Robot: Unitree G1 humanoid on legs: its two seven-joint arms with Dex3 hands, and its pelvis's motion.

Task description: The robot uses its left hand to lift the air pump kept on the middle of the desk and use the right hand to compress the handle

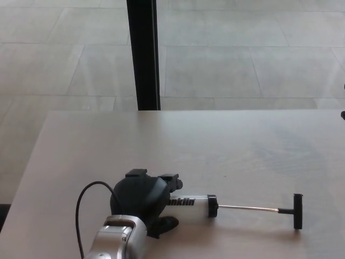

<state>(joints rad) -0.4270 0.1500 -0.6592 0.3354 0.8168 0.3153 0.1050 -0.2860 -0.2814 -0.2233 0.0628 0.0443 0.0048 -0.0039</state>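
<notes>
The air pump lies flat on the desk. It has a white barrel with black lettering, a thin rod and a black T-handle drawn out to the right. My left hand covers the barrel's left end. Its fingers reach past the far side and its thumb lies on the near side. The fingers stand apart from the barrel, so the hand is open around it. A dark sliver, apparently my right hand, shows at the right edge, too small to read.
A black pillar stands behind the desk's far edge, with a tiled floor beyond. A black cable loops off my left wrist. The desk's left edge runs well to the left of my left forearm.
</notes>
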